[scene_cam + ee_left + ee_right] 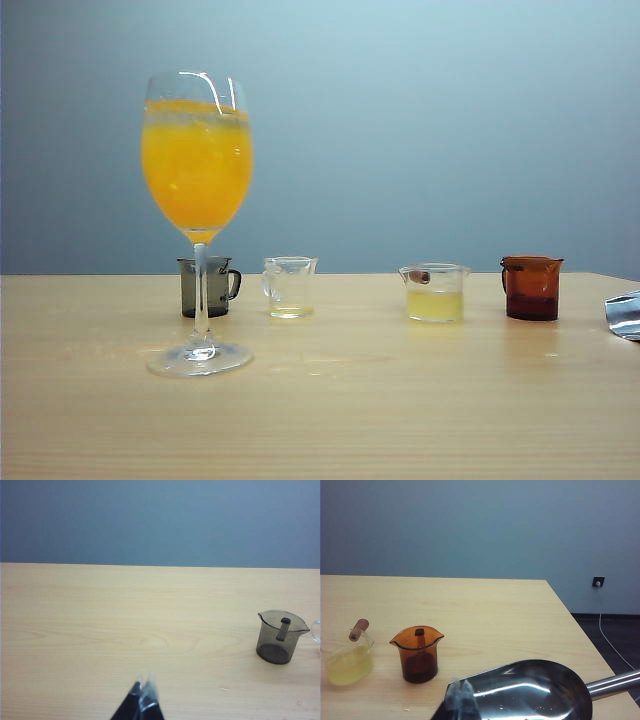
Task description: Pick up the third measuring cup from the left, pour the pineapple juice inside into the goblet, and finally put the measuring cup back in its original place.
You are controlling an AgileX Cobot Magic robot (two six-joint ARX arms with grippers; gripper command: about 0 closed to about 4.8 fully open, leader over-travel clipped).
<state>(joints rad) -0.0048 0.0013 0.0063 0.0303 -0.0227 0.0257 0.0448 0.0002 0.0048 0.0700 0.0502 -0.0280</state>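
The third measuring cup point(434, 292) is a squat clear cup with a reddish-brown piece at its rim, standing on the pale wood table and holding pale yellow pineapple juice point(434, 306). It also shows in the right wrist view as the measuring cup point(349, 657). The goblet point(198, 200) stands front left, its bowl full of deep orange drink. My left gripper point(143, 684) is shut and empty, well short of the cups. My right gripper point(460, 687) is shut on nothing, near the amber cup point(418, 653). Neither gripper appears in the exterior view.
A grey smoky cup point(208, 287) stands behind the goblet's stem, and a clear handled cup point(289, 287) beside it. The amber-brown cup point(531, 287) is rightmost. A shiny steel ladle point(540, 690) lies at the table's right edge, close to my right gripper.
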